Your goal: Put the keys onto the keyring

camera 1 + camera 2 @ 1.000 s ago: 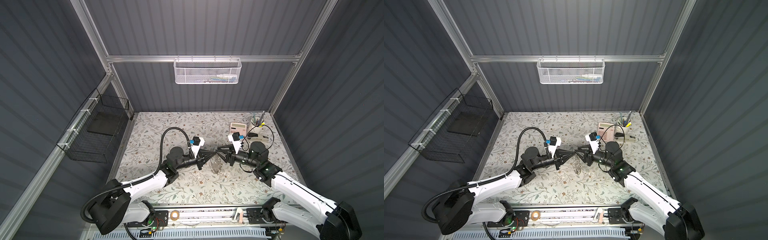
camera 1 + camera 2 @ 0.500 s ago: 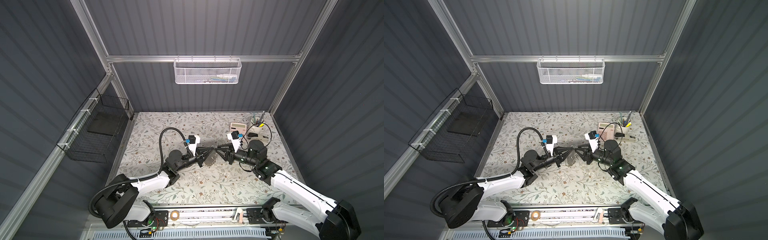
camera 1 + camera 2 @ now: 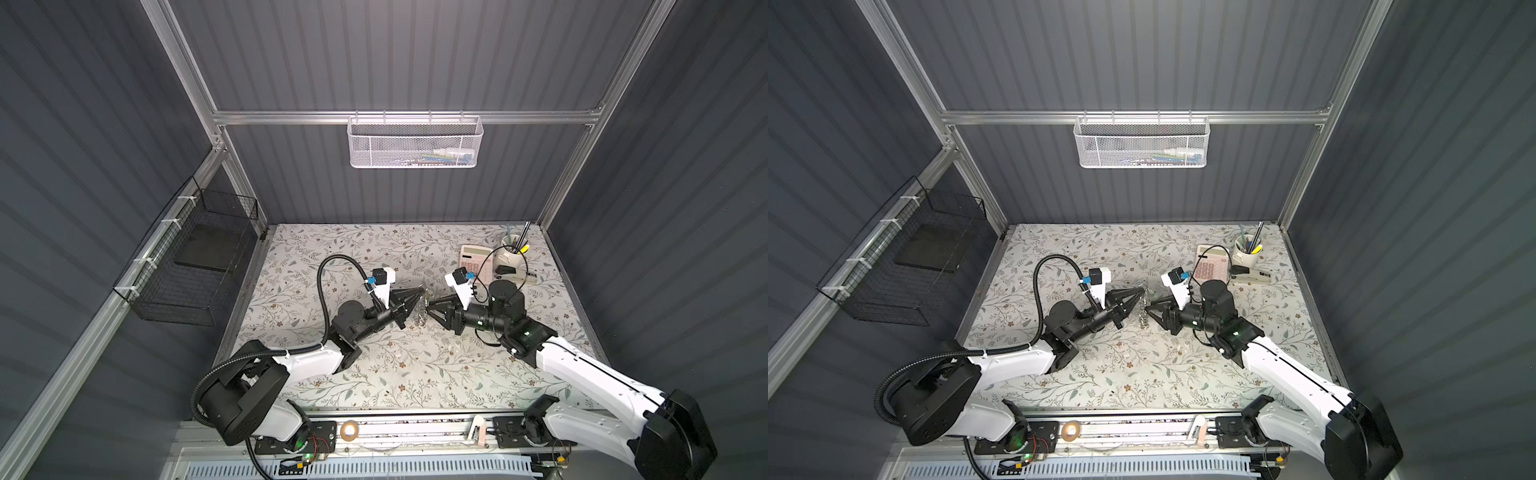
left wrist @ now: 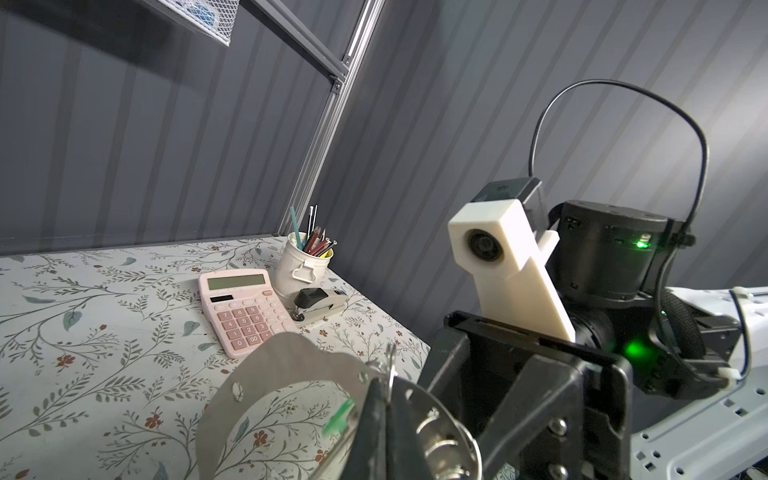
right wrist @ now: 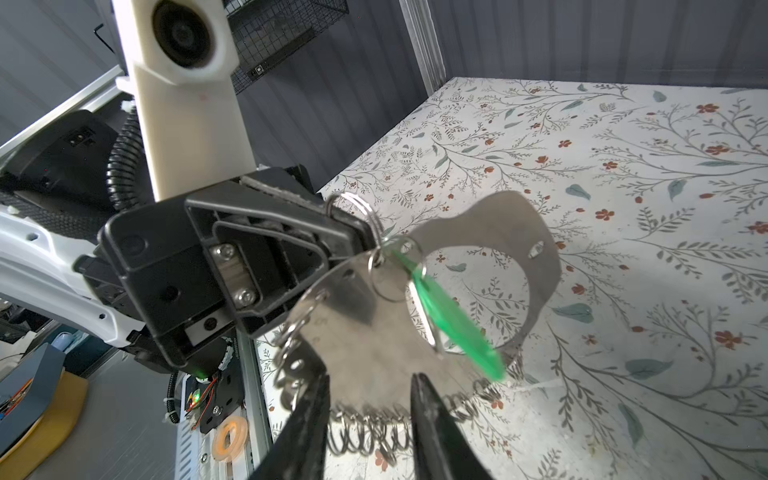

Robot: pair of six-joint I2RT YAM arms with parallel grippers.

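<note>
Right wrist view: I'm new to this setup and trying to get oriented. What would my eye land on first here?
The bright green key jumps out, dangling in front of the keyring, a silvery crescent plate fringed with small wire rings, hanging above the floral table. The left gripper is shut on the keyring where the key hangs, and the right gripper stands open close to the fringed edge.

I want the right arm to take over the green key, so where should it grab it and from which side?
Probably pinch the green key across its flat part, near its free end. Its top hangs at the pinch of the left gripper on the keyring, so the open right gripper should come from its own side.
</note>
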